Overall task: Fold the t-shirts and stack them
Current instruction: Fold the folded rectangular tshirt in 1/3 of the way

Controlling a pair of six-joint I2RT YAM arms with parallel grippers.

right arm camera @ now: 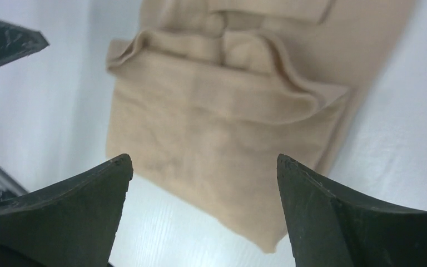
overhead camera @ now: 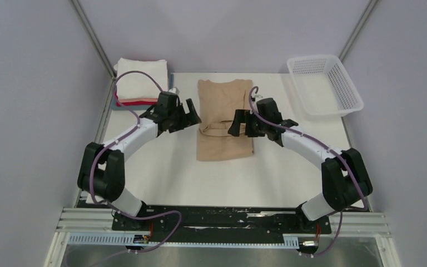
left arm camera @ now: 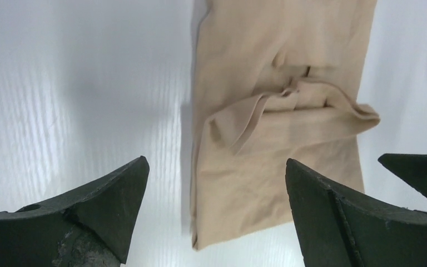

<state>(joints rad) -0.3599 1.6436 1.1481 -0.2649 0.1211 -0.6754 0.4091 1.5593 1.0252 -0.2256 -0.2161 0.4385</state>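
Note:
A tan t-shirt lies on the white table, folded into a long strip with a bunched fold across its middle. My left gripper hovers at the strip's left edge and my right gripper over its right side; both are open and hold nothing. In the left wrist view the tan t-shirt lies below the open left gripper. In the right wrist view its near corner sits between the spread fingers of the right gripper. A stack of folded t-shirts, cream-white on top with red and blue-grey edges, rests at the back left.
A white plastic mesh basket stands at the back right corner. Grey walls close in the table on the left, back and right. Both arm bases are bolted to a rail at the near edge.

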